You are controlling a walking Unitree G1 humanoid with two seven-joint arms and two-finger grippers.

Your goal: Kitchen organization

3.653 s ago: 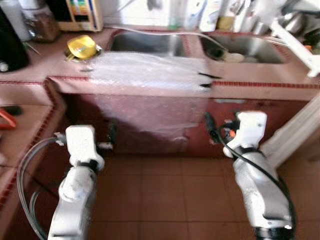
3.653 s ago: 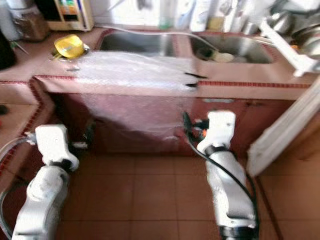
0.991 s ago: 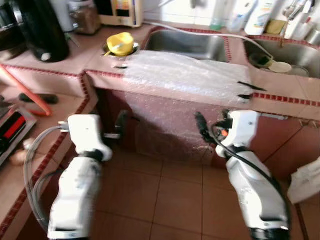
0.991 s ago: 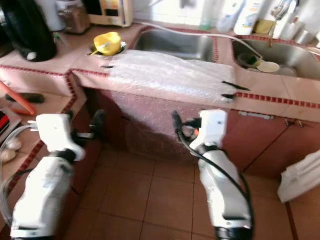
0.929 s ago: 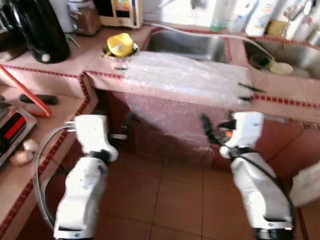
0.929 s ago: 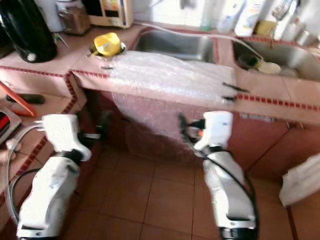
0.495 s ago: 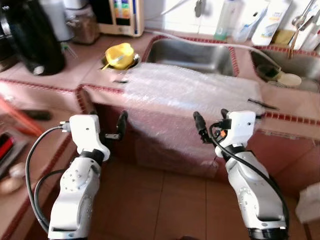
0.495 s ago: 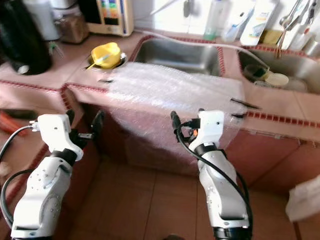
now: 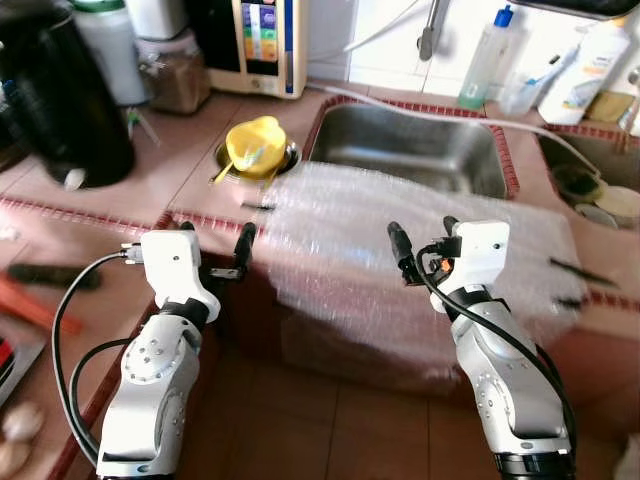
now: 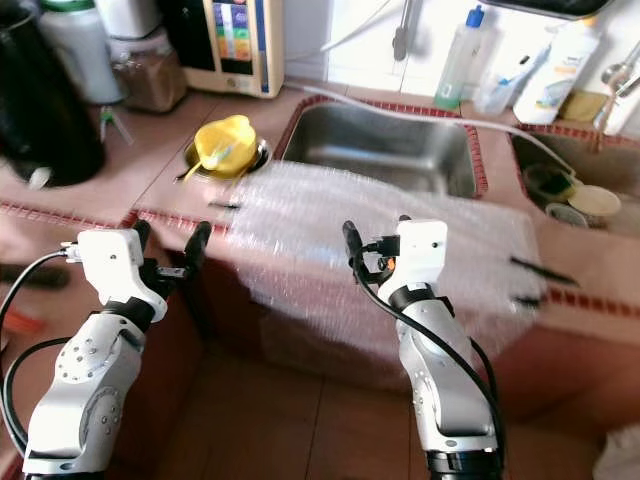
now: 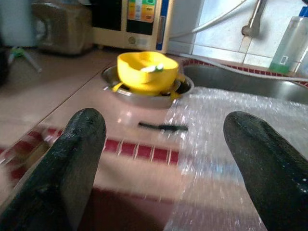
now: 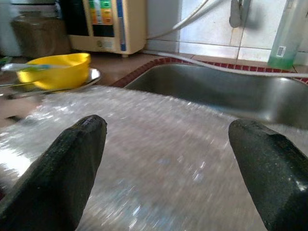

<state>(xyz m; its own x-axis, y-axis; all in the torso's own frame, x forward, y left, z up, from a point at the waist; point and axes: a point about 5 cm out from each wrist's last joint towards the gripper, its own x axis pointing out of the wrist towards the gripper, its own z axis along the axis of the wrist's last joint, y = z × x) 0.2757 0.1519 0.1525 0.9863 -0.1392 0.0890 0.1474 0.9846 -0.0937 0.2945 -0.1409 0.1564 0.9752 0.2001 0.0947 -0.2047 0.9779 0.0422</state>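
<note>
A clear sheet of bubble wrap (image 9: 400,235) lies on the pink tiled counter and hangs over its front edge, in front of the steel sink (image 9: 410,150). A yellow bowl (image 9: 254,147) with a utensil in it sits in a metal dish to the left of the sink. My left gripper (image 9: 215,245) is open and empty, level with the counter edge just left of the wrap (image 11: 231,120). The right gripper (image 9: 420,238) is open too, hovering at the edge over the wrap (image 12: 159,144). In the left wrist view the bowl (image 11: 147,72) is straight ahead.
A black kettle (image 9: 60,110), a jar (image 9: 170,75) and a beige appliance (image 9: 265,45) stand at the back left. Soap bottles (image 9: 485,60) line the wall. A second sink (image 9: 600,190) is at the right. Small black clips (image 9: 575,270) lie on the wrap's right end.
The camera has moved closer to the counter. Both grippers now stand closer to the counter. Their fingers stay apart.
</note>
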